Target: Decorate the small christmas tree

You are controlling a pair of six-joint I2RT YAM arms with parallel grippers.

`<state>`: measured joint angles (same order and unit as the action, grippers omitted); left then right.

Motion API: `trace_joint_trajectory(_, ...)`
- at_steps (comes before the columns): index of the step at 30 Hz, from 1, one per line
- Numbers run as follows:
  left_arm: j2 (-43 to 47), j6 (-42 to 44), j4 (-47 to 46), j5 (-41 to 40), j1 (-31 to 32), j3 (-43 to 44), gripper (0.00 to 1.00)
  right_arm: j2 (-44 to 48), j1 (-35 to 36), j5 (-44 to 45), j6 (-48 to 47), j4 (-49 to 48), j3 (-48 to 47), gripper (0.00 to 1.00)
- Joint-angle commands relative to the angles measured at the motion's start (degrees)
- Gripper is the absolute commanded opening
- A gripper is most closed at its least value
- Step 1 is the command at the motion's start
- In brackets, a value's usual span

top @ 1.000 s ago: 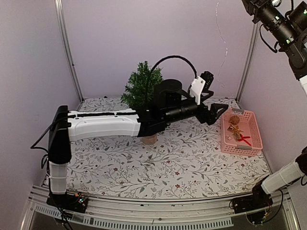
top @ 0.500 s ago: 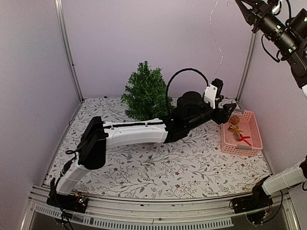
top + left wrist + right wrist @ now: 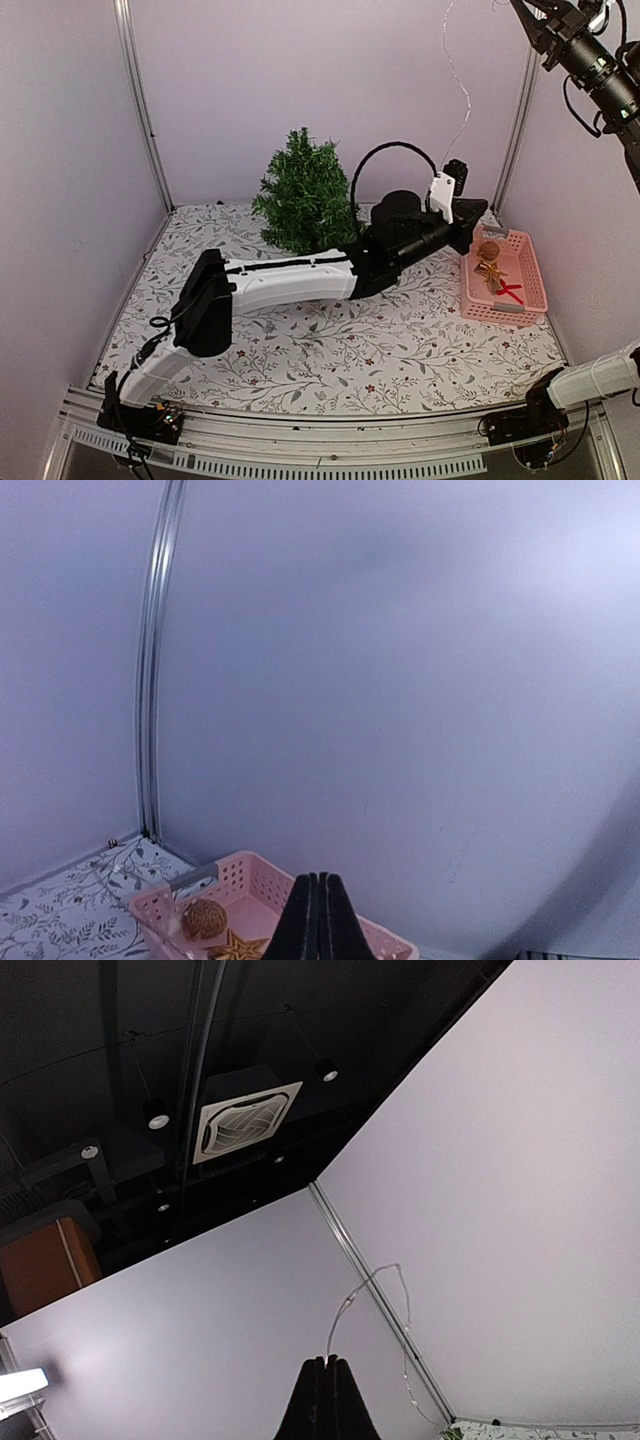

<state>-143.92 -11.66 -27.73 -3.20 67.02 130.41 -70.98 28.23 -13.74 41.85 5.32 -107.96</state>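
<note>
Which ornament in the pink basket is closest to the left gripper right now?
The round brown woven ball, at the far end of the pink plastic basket. The gold star and red ribbon piece lie farther from the left gripper.

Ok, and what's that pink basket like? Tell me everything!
The pink basket is a small rectangular tray, plastic by its look, with holey walls and a grey handle at each short end. It sits flat on the flowery tablecloth at the right, near the wall. Inside lie a brown woven ball, a gold star and something red.
</note>
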Motion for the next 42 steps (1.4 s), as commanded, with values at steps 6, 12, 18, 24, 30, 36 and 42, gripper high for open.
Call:
trace_joint_trajectory(6, 8.8, 11.5, -5.9, 5.8, 0.9, 10.1, 0.00, 4.1, 0.3, 6.2, -4.9, 1.4, 4.4, 0.00)
trace_joint_trajectory(12, 11.4, 15.7, -7.3, 6.4, 1.2, 12.3, 0.00, 4.4, 0.3, 6.0, -5.9, 0.6, 4.5, 0.00)
trace_joint_trajectory(18, 21.3, 17.0, -2.3, 6.8, 2.6, -1.3, 0.00, 4.3, 0.3, 6.3, -7.2, 0.5, 4.8, 0.00)
trace_joint_trajectory(24, 36.7, 11.9, -4.4, 3.4, 2.8, -36.6, 0.00, 5.1, 0.2, 6.0, -9.1, 1.0, 6.9, 0.00)
trace_joint_trajectory(30, 42.2, 8.2, -3.0, -4.4, 2.3, -52.0, 0.04, 6.3, 0.2, 2.9, -4.1, 1.1, 15.3, 0.00)
trace_joint_trajectory(36, 45.8, 8.2, 2.7, -8.6, 2.9, -55.0, 0.44, 8.3, 0.2, 0.4, 2.6, 0.4, 23.9, 0.00)
trace_joint_trajectory(42, 55.5, 7.4, 10.7, -14.4, 5.9, -62.0, 0.63, 8.6, 0.2, 3.2, 1.9, 3.8, 27.4, 0.00)
